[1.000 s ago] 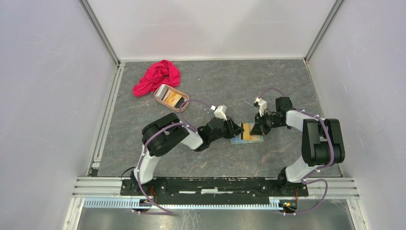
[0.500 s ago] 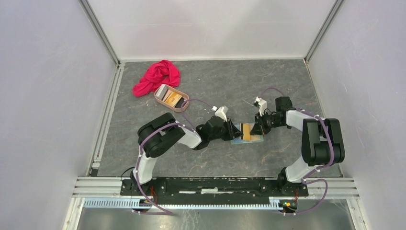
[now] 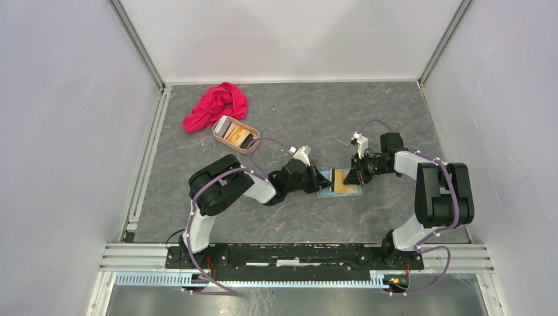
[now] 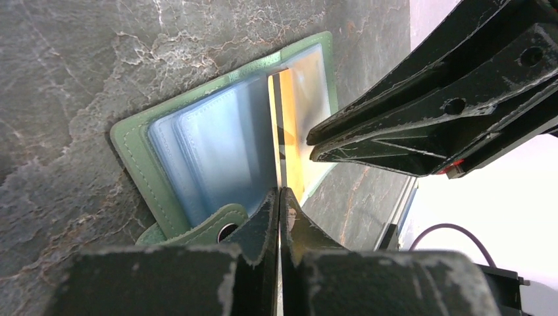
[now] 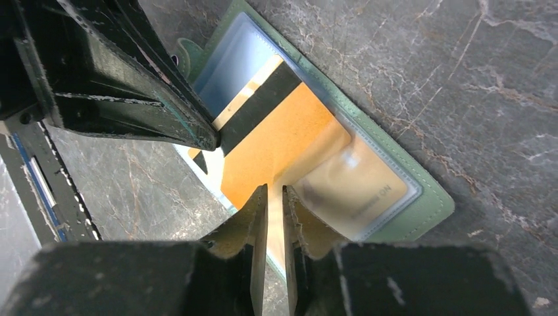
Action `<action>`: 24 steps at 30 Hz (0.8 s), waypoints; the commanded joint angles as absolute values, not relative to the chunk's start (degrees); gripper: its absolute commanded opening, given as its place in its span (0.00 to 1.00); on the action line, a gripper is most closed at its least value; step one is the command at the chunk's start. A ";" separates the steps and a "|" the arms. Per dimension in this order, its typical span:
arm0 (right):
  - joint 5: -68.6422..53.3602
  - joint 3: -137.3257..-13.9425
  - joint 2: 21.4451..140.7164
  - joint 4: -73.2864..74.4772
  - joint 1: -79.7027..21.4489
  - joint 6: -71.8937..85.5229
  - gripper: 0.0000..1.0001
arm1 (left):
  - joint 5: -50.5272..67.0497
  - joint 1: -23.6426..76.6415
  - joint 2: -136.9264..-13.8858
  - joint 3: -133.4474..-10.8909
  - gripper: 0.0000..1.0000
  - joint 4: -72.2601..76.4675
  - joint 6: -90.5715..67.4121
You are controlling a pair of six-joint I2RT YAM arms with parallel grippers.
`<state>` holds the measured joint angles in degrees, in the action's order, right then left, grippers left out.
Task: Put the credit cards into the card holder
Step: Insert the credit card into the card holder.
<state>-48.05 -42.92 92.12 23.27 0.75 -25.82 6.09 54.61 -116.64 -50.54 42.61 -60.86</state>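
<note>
Pinching the striped end of the orange card point(image 5: 276, 145), the left gripper point(image 4: 279, 197) has its jaws clenched flat together, and the card runs edge-on straight out from its fingertips. Thin, stiff and slick, that card should be light to carry but prone to slide or flex in a pinch. A hold on the short exposed end, faces between the pads, looks soundest, pushing along its length rather than across it. Its far end already sits under a clear pocket point(image 5: 368, 191) of the card holder point(image 4: 131, 141), which lies spread open on the table point(image 4: 66, 66) directly beneath and ahead of the left fingertips, with the snap tab point(image 4: 220, 224) just beside them. Opposite, the right gripper point(image 5: 271, 197) meets the same card from the other side, its jaws a narrow slit apart over the middle of the card's face, by the pocket's mouth; whether they grip or merely flank it I cannot tell. The holder looks soft and light and may skid under a push. Further cards point(image 3: 238, 135) wait in the tray point(image 3: 253, 147), well away behind and to the side of the left gripper.
</note>
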 commanded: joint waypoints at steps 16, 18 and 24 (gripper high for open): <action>-50.07 -42.35 87.84 19.64 4.75 -23.47 0.21 | -3.19 56.81 -116.27 -47.78 0.02 47.08 -64.88; -49.71 -42.45 88.27 19.85 4.76 -23.55 0.21 | -4.06 57.02 -116.22 -48.05 0.02 46.08 -64.08; -49.10 -42.50 88.66 19.96 4.75 -23.55 0.20 | -6.14 57.44 -115.50 -48.44 0.02 43.46 -61.71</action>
